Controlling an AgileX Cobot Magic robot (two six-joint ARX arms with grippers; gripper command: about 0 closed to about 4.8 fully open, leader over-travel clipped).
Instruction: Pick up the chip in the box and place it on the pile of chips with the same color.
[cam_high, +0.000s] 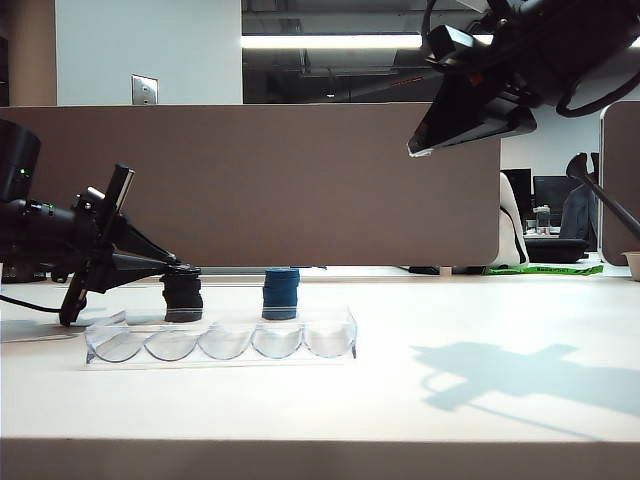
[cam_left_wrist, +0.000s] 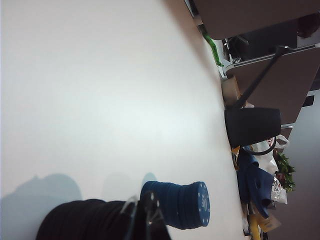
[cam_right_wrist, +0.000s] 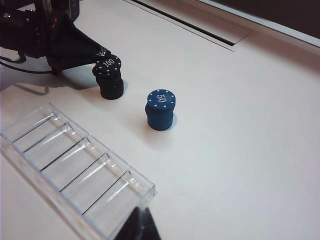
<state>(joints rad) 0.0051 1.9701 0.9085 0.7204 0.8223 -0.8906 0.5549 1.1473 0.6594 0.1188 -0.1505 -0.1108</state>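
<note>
The left gripper (cam_right_wrist: 100, 55) pinches the black chip (cam_right_wrist: 108, 65) atop the black pile (cam_right_wrist: 111, 86), beside the blue stack (cam_right_wrist: 160, 111). Behind the empty box (cam_high: 220, 338), the right gripper (cam_high: 455, 125) hangs high; it is shut and empty.

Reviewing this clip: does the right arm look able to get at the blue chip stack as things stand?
Probably yes. The right gripper hangs high above the table, and the blue chip stack stands alone with bare table around it; the left gripper is busy at the black stack beside it.
</note>
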